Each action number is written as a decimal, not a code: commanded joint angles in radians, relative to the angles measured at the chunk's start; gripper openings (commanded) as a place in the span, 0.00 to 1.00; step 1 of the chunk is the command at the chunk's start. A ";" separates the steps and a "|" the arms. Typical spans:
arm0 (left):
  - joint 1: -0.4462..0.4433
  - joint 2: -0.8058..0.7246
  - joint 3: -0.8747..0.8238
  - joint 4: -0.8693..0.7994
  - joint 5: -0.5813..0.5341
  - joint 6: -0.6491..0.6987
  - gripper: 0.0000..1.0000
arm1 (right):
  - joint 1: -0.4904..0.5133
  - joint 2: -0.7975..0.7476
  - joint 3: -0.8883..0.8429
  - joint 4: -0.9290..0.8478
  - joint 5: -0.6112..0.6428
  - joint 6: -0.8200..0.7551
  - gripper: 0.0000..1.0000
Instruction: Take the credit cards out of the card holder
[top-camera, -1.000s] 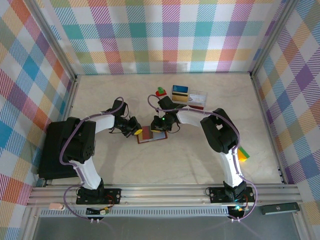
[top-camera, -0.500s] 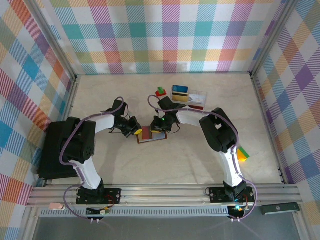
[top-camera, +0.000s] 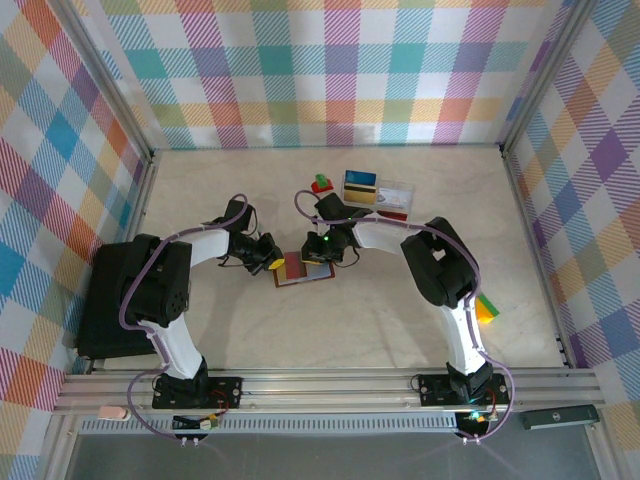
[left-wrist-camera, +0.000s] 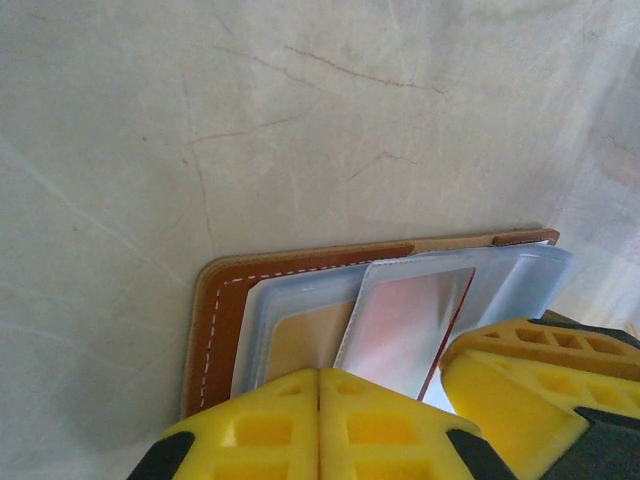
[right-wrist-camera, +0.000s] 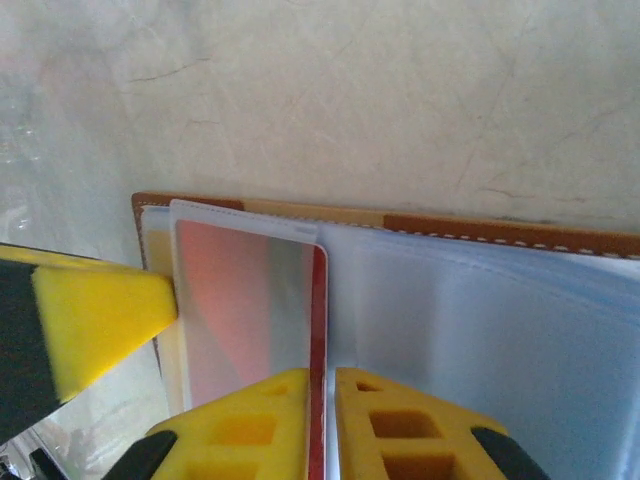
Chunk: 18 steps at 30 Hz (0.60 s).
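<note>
Right gripper (right-wrist-camera: 322, 420) straddles the credit card (right-wrist-camera: 250, 300) just ahead, closed left gripper (left-wrist-camera: 320, 420) rests on the card holder (right-wrist-camera: 480, 225); next I should nip it and draw it out

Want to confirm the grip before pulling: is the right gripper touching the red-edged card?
Touching. In the right wrist view, the red-edged card runs down into the narrow slit between the right gripper's nearly closed fingertips but is not pinched there yet.
</note>
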 joint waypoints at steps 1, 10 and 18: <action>-0.013 0.009 -0.026 -0.061 -0.050 0.018 0.07 | -0.002 -0.030 -0.023 0.037 -0.061 -0.016 0.14; -0.013 0.009 -0.027 -0.067 -0.052 0.021 0.07 | -0.002 0.009 -0.011 0.010 -0.043 -0.001 0.14; -0.013 0.008 -0.023 -0.072 -0.057 0.020 0.06 | -0.002 0.045 0.003 -0.016 -0.072 -0.015 0.16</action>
